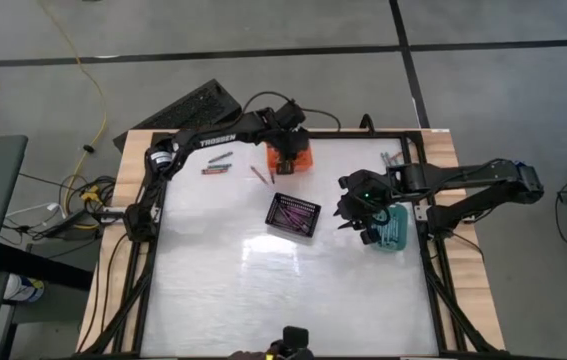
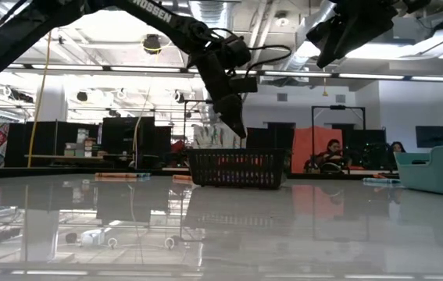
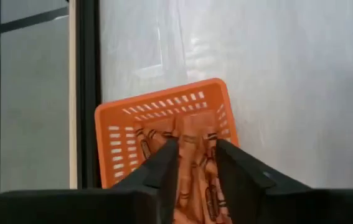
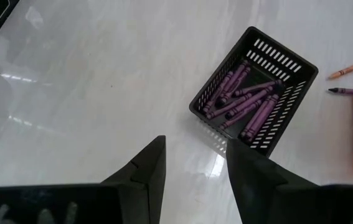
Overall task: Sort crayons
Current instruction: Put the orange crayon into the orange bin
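The left end effector [image 3: 196,163] hangs parted over a slotted orange basket [image 3: 119,116] of waxy orange crayons [image 3: 196,146], holding nothing. The right end effector [image 4: 195,165] hovers open and empty above the glossy surface [image 4: 89,87]

White table [image 1: 263,290] seen from above, carrying an orange basket [image 1: 296,157], a black basket [image 1: 294,216] and a teal basket [image 1: 397,229]. A keyboard [image 1: 188,106] lies beyond the far edge; a yellow cable [image 1: 84,80] crosses the floor.
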{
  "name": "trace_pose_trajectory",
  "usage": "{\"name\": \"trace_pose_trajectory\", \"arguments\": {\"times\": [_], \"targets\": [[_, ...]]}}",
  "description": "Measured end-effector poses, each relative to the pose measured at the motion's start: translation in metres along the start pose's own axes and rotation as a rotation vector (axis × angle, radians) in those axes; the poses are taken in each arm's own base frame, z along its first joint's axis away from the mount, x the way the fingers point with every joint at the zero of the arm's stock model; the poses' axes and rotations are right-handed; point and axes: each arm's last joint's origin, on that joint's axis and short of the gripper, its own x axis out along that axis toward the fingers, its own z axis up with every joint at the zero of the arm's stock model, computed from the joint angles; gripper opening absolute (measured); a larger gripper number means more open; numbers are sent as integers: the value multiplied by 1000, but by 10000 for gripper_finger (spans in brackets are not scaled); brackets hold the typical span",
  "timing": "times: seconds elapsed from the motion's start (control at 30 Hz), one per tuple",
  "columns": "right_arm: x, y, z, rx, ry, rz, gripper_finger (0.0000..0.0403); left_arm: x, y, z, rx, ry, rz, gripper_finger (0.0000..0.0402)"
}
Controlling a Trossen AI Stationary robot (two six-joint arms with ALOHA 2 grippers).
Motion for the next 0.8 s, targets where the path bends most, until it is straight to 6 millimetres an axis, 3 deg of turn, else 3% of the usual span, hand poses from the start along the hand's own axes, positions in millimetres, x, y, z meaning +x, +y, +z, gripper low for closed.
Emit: {"name": "trace_pose_trajectory", "arguments": {"times": [0.23, 0.4, 0.6, 0.8], "targets": [[0, 1, 0, 7, 5, 3, 161, -9, -4, -18, 66, 192, -47, 139], [0, 3, 0, 1, 6, 10, 161, -35, 1, -31, 97, 259, -157, 141], [0, 4, 0, 0, 7, 15, 161, -67, 19, -37, 72, 183, -175, 141], [0, 4, -1, 1, 18, 19, 161, -59, 25, -59, 80, 223, -211, 142]]}}
